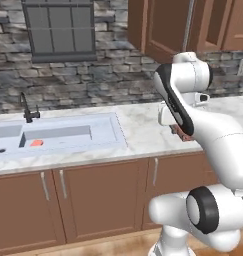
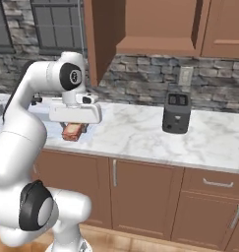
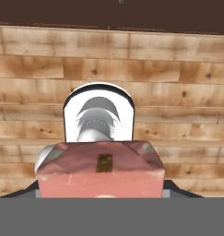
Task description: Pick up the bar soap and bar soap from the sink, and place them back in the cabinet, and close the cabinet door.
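My gripper (image 2: 74,129) hangs over the counter's front edge, shut on a salmon-pink bar soap (image 2: 74,132) with darker edges. That soap (image 3: 100,171) fills the bottom of the hand view, and in the left base view it (image 1: 182,133) peeks out behind the forearm. The bright orange bar soap (image 1: 37,143) lies in the right basin of the pale sink (image 1: 118,134), far left of the gripper. Above the counter the reddish-brown cabinet (image 2: 155,24) stands open. Its door (image 1: 165,27) is swung out, with the long silver handle (image 1: 189,25) showing.
A black faucet (image 1: 27,110) rises behind the sink. A dark toaster (image 2: 176,113) stands on the marble counter (image 2: 135,133) to the right, below a wall outlet (image 2: 185,75). Lower cabinet doors (image 1: 100,197) run under the counter. Wooden floor (image 3: 132,69) lies beneath the hand.
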Available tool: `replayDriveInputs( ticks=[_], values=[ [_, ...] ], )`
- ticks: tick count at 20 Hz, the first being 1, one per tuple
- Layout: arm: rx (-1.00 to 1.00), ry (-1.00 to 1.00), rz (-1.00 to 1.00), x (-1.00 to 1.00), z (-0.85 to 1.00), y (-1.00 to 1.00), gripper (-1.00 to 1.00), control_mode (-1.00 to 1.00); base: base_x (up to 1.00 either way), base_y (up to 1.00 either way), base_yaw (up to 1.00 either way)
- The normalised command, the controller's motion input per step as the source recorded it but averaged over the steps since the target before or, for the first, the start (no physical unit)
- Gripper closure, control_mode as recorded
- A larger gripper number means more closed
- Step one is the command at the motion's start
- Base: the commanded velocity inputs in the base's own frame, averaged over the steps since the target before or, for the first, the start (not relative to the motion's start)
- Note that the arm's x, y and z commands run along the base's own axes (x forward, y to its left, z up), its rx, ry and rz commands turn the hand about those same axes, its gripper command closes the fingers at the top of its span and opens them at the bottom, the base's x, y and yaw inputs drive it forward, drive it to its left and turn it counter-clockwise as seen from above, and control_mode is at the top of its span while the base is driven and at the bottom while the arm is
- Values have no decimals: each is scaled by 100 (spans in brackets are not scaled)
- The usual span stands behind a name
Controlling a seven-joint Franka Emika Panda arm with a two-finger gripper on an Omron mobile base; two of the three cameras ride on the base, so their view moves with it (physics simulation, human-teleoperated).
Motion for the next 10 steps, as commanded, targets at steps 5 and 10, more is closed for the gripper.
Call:
replayDriveInputs(
  ticks=[5, 10],
  values=[
    [0, 0, 0, 0, 0, 0, 100, 100, -20, -68, 0],
    [0, 0, 0, 0, 0, 0, 100, 100, 0, -62, 1]
  ],
)
